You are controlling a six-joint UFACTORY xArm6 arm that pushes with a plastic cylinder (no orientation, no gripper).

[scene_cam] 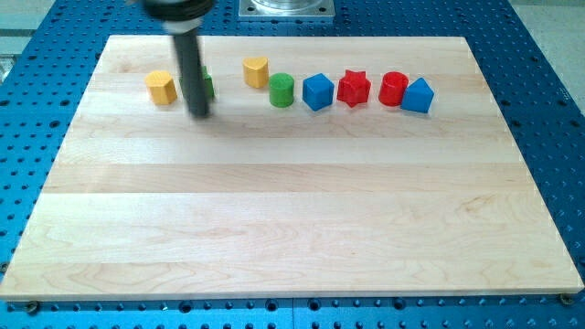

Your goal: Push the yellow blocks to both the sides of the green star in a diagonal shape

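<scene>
My tip (198,114) rests on the board just below the green star (207,87), and the rod hides most of that star. A yellow block (162,88) sits to the star's left, level with it. A yellow heart-shaped block (256,71) sits to the star's upper right, a little above the row. My tip touches neither yellow block.
To the right runs a row of blocks: a green cylinder (281,90), a blue cube (317,91), a red star (353,88), a red cylinder (393,89) and a blue block (418,95). The wooden board (292,228) lies on a blue perforated table.
</scene>
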